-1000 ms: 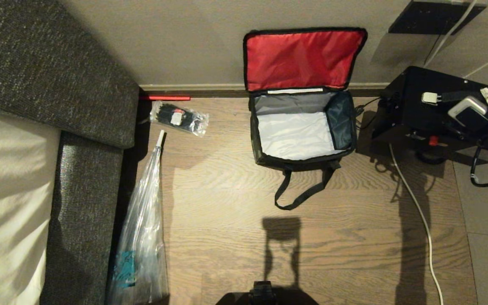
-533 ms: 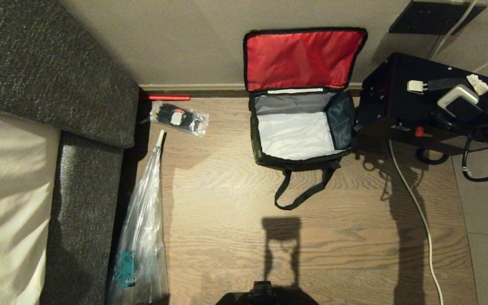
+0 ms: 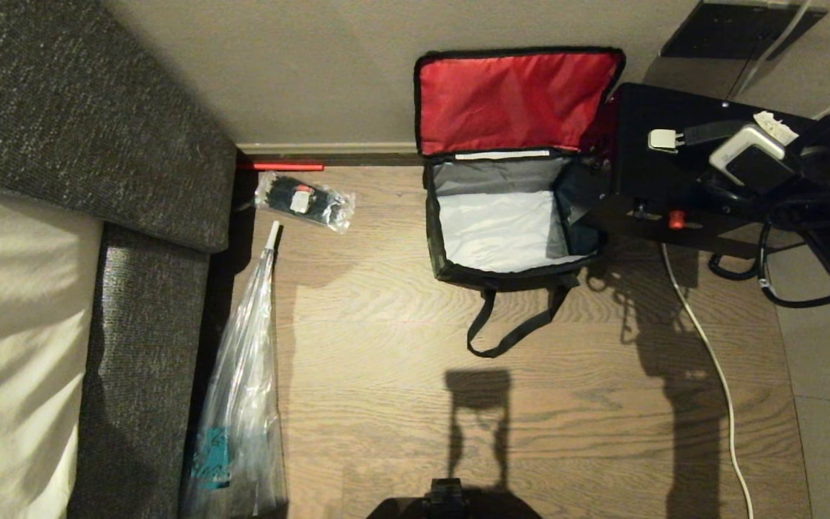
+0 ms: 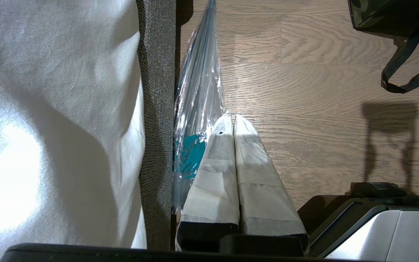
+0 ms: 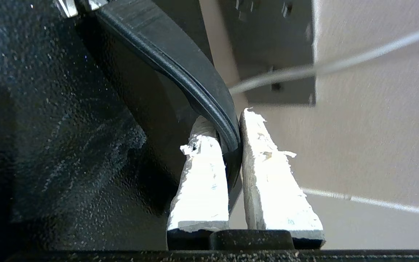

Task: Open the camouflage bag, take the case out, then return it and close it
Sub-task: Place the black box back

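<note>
Head view, right gripper fingers clamped on case handle; left gripper fingers together

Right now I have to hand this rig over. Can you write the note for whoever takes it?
Right gripper: shut on the case's handle, holding the case in the air at the bag's right side, its corner over the rim.
Left gripper: shut, empty, parked beside the plastic bag near the sofa.
Bag: on the floor against the wall, lid folded back, inside empty.
Done: bag opened, case lifted.
Left: lower the case in, let go, close the lid.
</note>
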Robot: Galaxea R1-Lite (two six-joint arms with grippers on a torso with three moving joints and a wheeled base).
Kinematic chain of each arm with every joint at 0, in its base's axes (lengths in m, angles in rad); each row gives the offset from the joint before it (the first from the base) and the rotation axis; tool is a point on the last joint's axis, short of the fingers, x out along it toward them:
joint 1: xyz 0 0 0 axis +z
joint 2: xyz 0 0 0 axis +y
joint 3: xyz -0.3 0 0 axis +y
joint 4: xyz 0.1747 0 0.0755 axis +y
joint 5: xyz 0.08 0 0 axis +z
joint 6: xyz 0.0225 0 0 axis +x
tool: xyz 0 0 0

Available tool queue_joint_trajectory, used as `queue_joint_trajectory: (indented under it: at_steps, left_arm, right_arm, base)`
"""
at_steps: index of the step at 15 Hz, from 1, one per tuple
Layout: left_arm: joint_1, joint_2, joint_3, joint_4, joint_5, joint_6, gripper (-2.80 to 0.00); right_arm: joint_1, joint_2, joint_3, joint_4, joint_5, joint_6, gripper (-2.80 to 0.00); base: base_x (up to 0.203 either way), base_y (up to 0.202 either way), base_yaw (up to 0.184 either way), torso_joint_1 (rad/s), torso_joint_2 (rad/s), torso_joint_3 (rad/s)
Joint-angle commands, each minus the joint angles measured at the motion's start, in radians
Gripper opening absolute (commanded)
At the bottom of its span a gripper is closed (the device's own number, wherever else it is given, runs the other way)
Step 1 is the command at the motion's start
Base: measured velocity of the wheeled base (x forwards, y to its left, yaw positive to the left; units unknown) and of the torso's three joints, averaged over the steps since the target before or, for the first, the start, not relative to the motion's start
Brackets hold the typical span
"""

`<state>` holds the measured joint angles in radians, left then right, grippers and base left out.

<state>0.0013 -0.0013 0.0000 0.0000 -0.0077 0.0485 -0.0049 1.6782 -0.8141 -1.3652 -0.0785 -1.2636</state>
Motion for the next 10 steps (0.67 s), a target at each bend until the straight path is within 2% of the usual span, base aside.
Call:
queue_joint_trajectory:
  at_steps: [1, 5, 10]
  left_arm:
    - [0.0, 0.001, 0.002, 0.0, 0.0, 0.001, -2.8]
    - [0.0, 0.001, 0.002, 0.0, 0.0, 0.001, -2.8]
    - [0.0, 0.001, 0.002, 0.0, 0.0, 0.001, -2.8]
  right_arm:
    - [0.056, -0.045, -0.002, 0.023, -0.011, -0.008, -2.8]
    - [0.155, -0.06, -0.008, 0.049, -0.076, -0.025, -2.8]
    - [0.226, -0.042, -0.024, 0.054, -0.1, -0.043, -2.8]
  base:
    - [0.0, 0.0, 0.0, 0.0, 0.0, 0.0]
    - [0.0, 0.0, 0.0, 0.0, 0.0, 0.0]
    - [0.0, 0.0, 0.0, 0.0, 0.0, 0.0]
